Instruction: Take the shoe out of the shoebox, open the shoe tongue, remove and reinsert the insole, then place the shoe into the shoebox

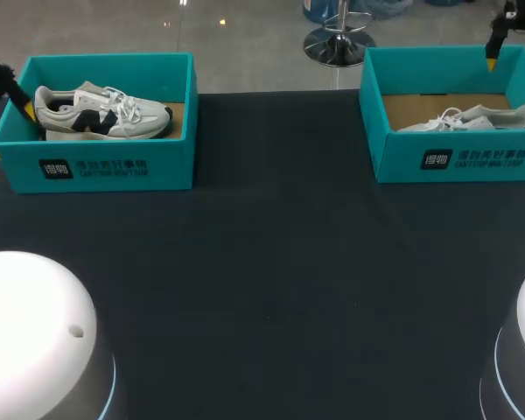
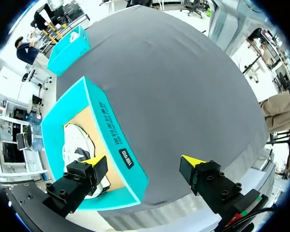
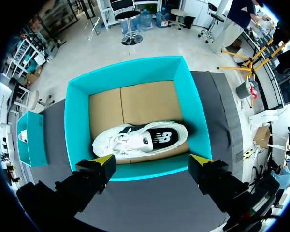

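left arm: comes in at the far left edge of the desk [image 1: 271, 280], low beside the end of the left shoebox [image 1: 105, 166].
left claw [image 2: 144, 162]: spread wide and holding nothing. One finger hangs over the end of the left shoe [image 1: 101, 112] inside the box, the other is outside over the desk, and the box's printed long wall runs between them.
right arm: enters at the far right corner, raised above the right shoebox [image 1: 455, 157].
right claw [image 3: 152, 159]: spread wide and gripping nothing, poised over one long wall of that box, with the right shoe [image 3: 140, 140] just ahead of the fingers.
arms: two, each with one claw.
shoeboxes: two, both teal and open-topped, well apart at the far corners of the desk.
shoes: two, one in each box. The left shoe stands upright on its sole, and the right shoe lies on the cardboard floor close to a long wall.
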Controlling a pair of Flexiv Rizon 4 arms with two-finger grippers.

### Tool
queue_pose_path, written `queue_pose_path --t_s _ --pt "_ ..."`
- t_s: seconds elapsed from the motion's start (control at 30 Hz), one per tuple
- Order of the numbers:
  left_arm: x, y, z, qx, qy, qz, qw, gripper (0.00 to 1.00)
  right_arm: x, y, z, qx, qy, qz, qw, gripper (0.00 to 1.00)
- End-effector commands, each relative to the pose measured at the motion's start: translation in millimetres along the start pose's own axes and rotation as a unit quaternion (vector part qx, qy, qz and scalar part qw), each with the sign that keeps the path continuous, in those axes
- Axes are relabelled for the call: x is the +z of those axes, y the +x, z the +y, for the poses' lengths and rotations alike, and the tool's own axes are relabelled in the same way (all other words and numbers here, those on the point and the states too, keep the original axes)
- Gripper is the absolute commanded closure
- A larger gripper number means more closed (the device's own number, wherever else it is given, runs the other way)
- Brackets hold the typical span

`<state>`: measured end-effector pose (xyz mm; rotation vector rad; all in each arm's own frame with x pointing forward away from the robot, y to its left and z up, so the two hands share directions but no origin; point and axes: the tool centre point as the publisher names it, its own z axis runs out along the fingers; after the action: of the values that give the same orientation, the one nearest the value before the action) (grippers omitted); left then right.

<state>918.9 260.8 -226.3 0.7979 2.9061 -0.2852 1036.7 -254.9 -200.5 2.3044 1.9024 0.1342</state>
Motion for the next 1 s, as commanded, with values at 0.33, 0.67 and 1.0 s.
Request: queue_pose_path --t_s 0.33,0.67,1.0 --pt "2 -16.3 14 0.103 -0.071 0.057 0.99 0.0 0 0.1 -0.1 0.0 0.0 -0.001 1.0 0.0" --pt "2 -16.3 14 0.103 -0.071 0.057 0.99 0.0 0 0.1 -0.1 0.0 0.0 -0.001 1.0 0.0" --pt "15 -54.3 54 0.378 -0.142 0.036 0.914 0.0 0 0.1 -0.1 0.0 0.0 -0.001 1.0 0.0"
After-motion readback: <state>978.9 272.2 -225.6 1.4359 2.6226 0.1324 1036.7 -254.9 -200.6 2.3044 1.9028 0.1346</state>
